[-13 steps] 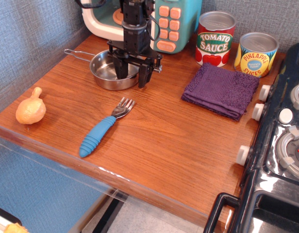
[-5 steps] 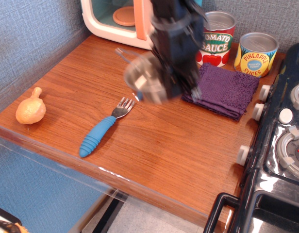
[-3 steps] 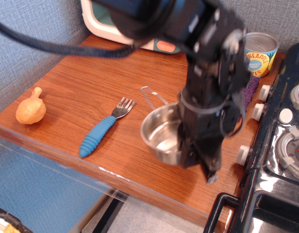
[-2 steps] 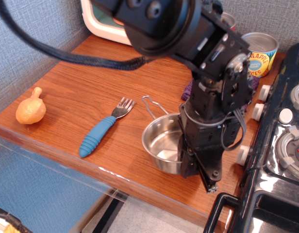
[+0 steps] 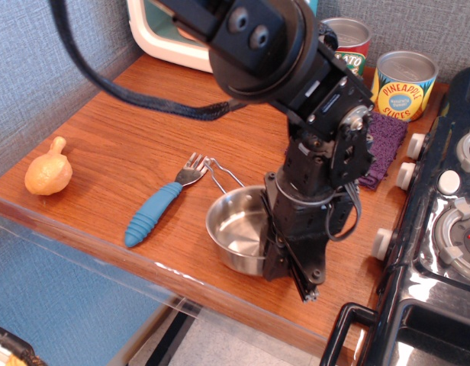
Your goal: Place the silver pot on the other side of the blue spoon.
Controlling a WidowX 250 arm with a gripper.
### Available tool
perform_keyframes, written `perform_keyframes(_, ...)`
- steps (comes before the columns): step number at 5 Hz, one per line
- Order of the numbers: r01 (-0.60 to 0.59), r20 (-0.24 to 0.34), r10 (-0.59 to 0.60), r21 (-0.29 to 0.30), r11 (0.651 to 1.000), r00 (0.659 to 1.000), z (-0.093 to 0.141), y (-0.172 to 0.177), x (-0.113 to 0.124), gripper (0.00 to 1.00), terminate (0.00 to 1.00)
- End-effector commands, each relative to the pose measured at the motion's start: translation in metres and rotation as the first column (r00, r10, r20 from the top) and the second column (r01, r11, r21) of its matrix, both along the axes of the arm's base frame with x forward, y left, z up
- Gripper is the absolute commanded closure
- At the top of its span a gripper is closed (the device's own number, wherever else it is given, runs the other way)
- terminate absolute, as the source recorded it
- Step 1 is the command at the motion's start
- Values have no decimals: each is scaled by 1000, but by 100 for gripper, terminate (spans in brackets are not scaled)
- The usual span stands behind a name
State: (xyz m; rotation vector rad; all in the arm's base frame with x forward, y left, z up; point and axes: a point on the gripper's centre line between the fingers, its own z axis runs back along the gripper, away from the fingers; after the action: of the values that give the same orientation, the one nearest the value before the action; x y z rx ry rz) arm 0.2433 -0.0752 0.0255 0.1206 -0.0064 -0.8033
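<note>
The silver pot [image 5: 233, 229] is a shallow shiny steel pan with a thin wire handle that points back-left toward the spoon's head. It is near the table's front edge, just right of the blue spoon [image 5: 160, 203]. I cannot tell whether it rests on the wood or hangs just above it. The spoon lies diagonally, with its ribbed blue handle to the front-left and its pronged metal head to the back-right. My gripper [image 5: 287, 263] reaches down from above and is shut on the pot's right rim. The arm hides the pot's right edge.
A yellow gourd-shaped toy [image 5: 48, 172] lies at the left edge. A toy microwave [image 5: 168, 34], a tomato sauce can [image 5: 349, 36] and a pineapple can [image 5: 405, 84] stand at the back. A purple cloth [image 5: 386, 141] is partly hidden. The black stove [image 5: 449, 229] borders the right.
The pot was lifted from beside the microwave and carried over to the front, right of the spoon. In the last half second it shifted left toward the spoon.
</note>
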Motion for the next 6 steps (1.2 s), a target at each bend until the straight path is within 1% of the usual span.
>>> perform_keyframes(1, 41, -19, -41, -34, 999, 999, 6, 18, 2, 0, 0)
perform_keyframes(2, 69, -12, -71, -91, 993, 997, 17, 18, -1, 0, 0)
perform_keyframes(3, -23, 24, 29, -219, 975, 999, 52, 26, -5, 0, 0)
perform_keyframes(4, -251, 80, 275, -223, 942, 958, 79, 47, -8, 0, 0)
perform_keyframes(5, -472, 88, 504, -243, 847, 859, 82, 72, -7, 0, 0)
perform_keyframes(6, -551, 75, 575, -212, 807, 814, 77, 83, -4, 0, 0)
